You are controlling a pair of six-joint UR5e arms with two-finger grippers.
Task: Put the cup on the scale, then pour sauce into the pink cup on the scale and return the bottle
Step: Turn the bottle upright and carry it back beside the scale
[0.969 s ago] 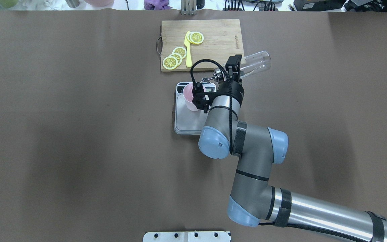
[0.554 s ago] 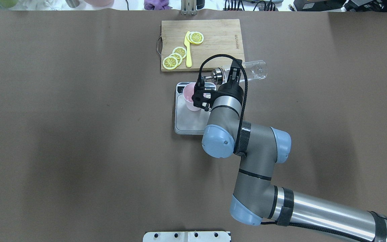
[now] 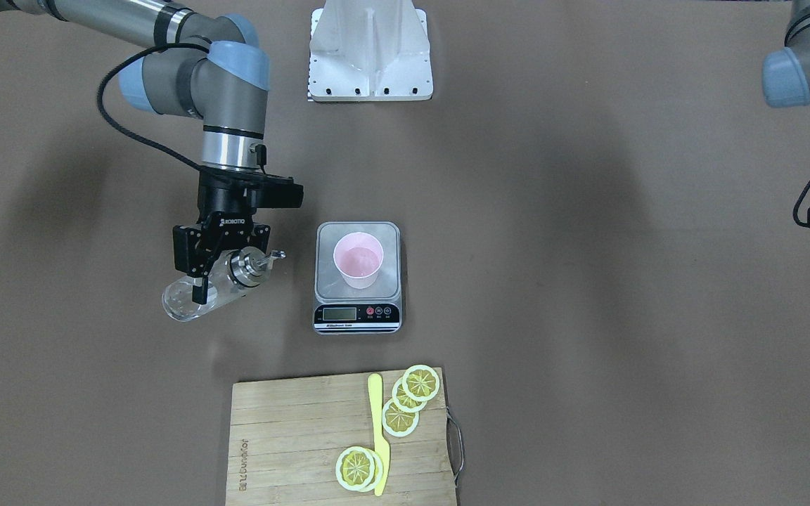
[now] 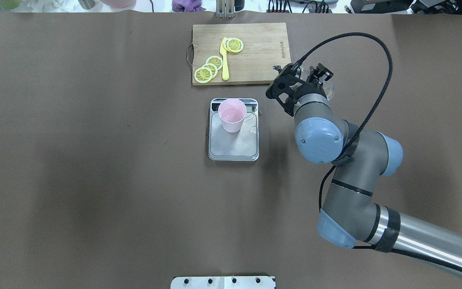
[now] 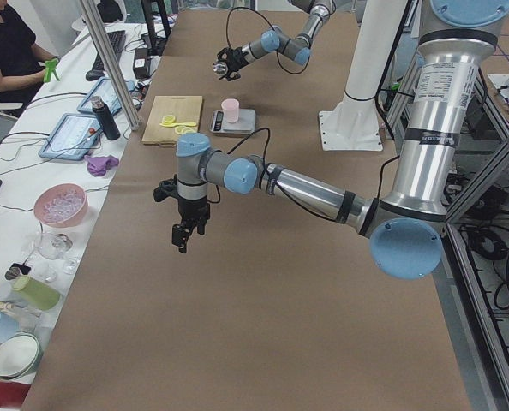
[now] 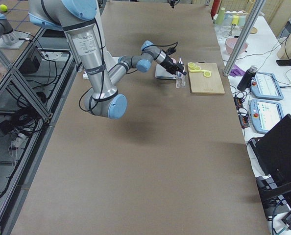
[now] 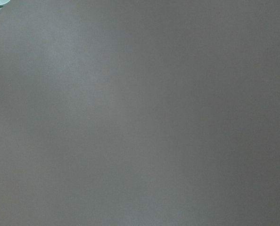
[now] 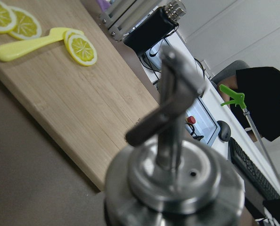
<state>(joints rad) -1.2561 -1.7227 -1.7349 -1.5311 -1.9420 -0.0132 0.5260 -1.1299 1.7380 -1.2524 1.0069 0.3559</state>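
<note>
Both arms are built alike: silver-grey tubes joined by fat rounded joints with pale blue end caps. On the right arm (image 4: pixel 351 176), the blue cap (image 4: pixel 318 140) nearest the gripper carries a couple of small dark screws, and black bands (image 4: pixel 387 230) wrap the shiny tube farthest from the gripper. The right gripper (image 3: pixel 221 275) is matt black and boxy, with white ROBOTIQ lettering just behind its fingers. A black braided cable (image 4: pixel 355 34) runs back from behind it. The left arm (image 5: pixel 306 193) ends in a black left gripper (image 5: pixel 184 235) too. The white pedestal (image 3: pixel 370 49) shows rows of dark bolt holes.
</note>
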